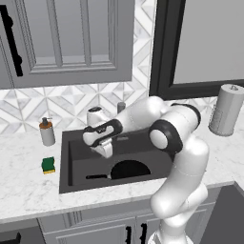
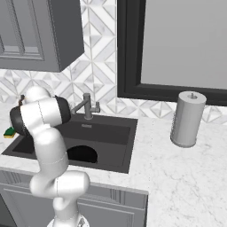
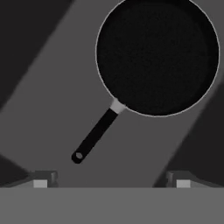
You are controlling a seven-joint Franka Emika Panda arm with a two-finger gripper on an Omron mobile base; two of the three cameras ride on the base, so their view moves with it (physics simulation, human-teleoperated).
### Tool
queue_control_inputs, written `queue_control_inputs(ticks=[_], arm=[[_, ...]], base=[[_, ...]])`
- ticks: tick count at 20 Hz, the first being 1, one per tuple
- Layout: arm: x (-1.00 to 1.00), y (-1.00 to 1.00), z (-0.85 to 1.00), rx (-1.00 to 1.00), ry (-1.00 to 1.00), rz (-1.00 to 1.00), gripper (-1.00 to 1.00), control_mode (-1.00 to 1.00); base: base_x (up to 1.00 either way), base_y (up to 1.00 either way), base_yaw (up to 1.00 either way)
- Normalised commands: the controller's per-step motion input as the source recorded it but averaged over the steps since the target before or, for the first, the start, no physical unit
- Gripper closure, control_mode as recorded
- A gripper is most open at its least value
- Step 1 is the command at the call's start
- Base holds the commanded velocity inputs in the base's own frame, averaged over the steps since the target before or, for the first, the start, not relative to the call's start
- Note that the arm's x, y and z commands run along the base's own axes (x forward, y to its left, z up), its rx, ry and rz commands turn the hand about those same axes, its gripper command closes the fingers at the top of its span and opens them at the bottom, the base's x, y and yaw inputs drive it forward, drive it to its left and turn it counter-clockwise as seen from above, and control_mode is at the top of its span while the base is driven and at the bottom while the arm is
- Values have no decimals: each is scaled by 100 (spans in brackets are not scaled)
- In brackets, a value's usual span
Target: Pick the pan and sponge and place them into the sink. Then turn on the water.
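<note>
We find the pan (image 3: 157, 52) lying flat in the sink (image 1: 66, 162), handle toward 7 o'clock in the hand view. The gripper (image 3: 111, 181) hangs above, spread wide, holding nothing. We advise rising clear before approaching the sponge (image 1: 48, 165) on the worktop (image 1: 24, 186).

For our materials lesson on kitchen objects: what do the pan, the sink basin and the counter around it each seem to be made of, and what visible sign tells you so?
The pan: probably non-stick coated metal, matt black inside with a thin pale rim and a silvery collar at the handle.
The sink: dark grey and matt, perhaps composite or stone, with no shine.
The counter: looks like polished marble, white with faint grey veins.
</note>
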Motion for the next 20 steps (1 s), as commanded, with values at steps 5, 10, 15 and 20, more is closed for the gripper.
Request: queue_control_inputs(ticks=[5, 10, 15, 20], arm=[[0, 38, 47, 0, 0, 86, -100, -100], [-7, 37, 11, 0, -1, 78, -100, -100], [-4, 30, 2, 0, -8, 22, -100, -100], [0, 46, 0, 0, -11, 14, -100, -100]], base=[[0, 0, 0], [0, 0, 0], [0, 0, 0], [0, 0, 0]])
